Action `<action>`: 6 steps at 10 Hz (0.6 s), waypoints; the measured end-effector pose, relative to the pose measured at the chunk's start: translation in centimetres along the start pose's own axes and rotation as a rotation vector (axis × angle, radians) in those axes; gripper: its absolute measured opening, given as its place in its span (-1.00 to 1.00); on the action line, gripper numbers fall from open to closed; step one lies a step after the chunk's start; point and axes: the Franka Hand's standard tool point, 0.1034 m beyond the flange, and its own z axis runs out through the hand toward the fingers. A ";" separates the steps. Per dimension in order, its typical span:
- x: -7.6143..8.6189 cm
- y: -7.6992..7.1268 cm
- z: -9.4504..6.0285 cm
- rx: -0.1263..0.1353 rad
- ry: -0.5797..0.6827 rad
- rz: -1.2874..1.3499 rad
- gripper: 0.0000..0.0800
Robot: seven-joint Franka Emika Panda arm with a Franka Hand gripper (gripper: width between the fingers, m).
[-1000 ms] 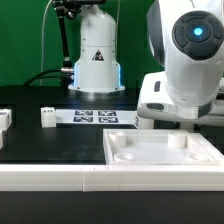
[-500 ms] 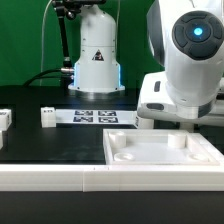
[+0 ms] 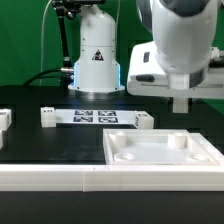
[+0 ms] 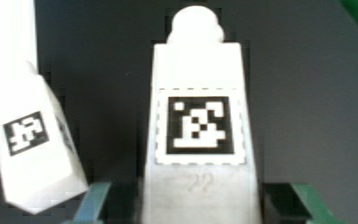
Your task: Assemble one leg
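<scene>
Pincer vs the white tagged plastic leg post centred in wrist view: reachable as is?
Probably yes: the pincer is already closed on the white tagged plastic leg post, holding it up. A second tagged white post close alongside might get brushed.

Arm high, wrist tilted about halfway between down and level; claw fingers closed on the white tagged post, gripping it.

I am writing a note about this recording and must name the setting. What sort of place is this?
Probably a robotics lab bench: a black table before a green backdrop, a marker board with printed tags, and a white arm above a loose white panel.
</scene>
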 end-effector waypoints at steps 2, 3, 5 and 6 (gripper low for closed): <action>0.6 -0.4 -0.3 0.010 0.076 -0.004 -0.27; 1.1 -0.4 -0.2 0.010 0.148 -0.015 -0.27; 1.9 0.9 -0.1 -0.022 0.290 -0.083 -0.27; 1.7 1.3 -1.4 -0.030 0.333 -0.112 -0.27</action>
